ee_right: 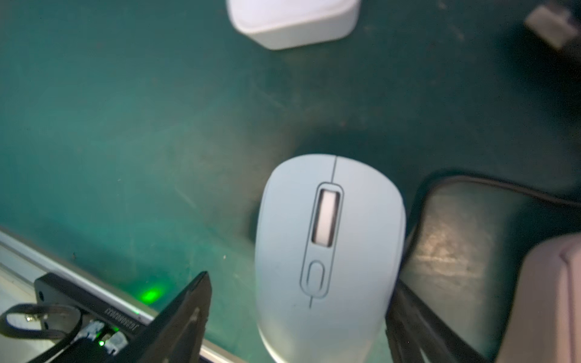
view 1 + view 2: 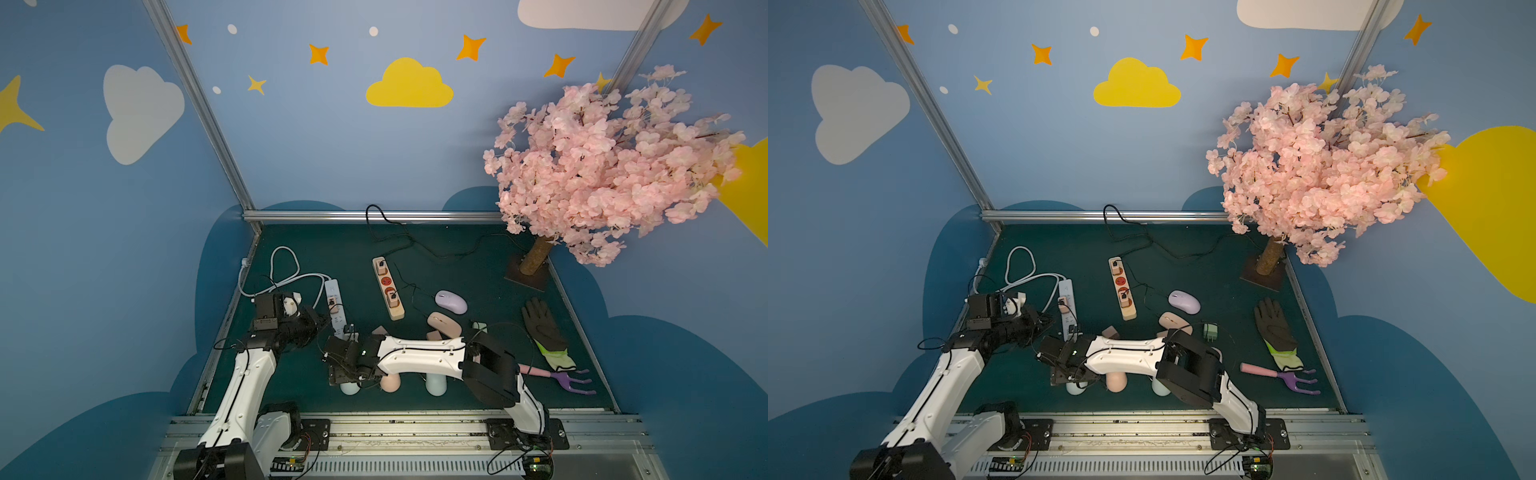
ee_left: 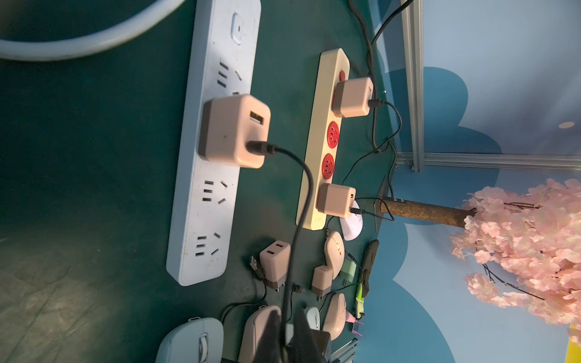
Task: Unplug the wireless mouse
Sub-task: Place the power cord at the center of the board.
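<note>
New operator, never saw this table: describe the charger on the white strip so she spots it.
Find the white power strip on the green mat's left side. A pink cube charger stands plugged into it. The other plugged chargers sit on the beige strip.

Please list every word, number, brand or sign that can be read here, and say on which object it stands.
No text reads with certainty.
Black box with a green light: one white printed line, upside down, too blurred to read.
Long white plastic power strip: no legible print.
</note>
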Controlling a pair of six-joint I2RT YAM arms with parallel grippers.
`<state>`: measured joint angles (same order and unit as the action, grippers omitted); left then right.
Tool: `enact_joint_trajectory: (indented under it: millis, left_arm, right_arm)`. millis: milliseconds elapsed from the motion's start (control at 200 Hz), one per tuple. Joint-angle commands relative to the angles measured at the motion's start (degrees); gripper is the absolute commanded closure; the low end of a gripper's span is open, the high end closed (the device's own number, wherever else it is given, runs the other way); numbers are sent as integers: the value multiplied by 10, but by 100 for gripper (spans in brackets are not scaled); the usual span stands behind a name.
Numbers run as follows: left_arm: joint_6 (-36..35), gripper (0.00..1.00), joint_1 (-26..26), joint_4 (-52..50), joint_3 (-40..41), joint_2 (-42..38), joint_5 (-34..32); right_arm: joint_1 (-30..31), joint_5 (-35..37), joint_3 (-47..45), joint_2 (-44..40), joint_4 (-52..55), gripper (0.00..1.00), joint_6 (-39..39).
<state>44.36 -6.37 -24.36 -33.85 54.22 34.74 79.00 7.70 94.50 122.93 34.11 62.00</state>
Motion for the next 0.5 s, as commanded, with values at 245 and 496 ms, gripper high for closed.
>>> enact_joint_trajectory:
  millis: [245,496]
  left_arm:
    - [-71,34,4,-172,-41,-76,-110]
    - [-112,15,89,-227,-142,-4,-283]
  right_arm:
    - [23,106,-139,-202,-90,16,-100]
    - [20,199,-251,-302,-128,16,-115]
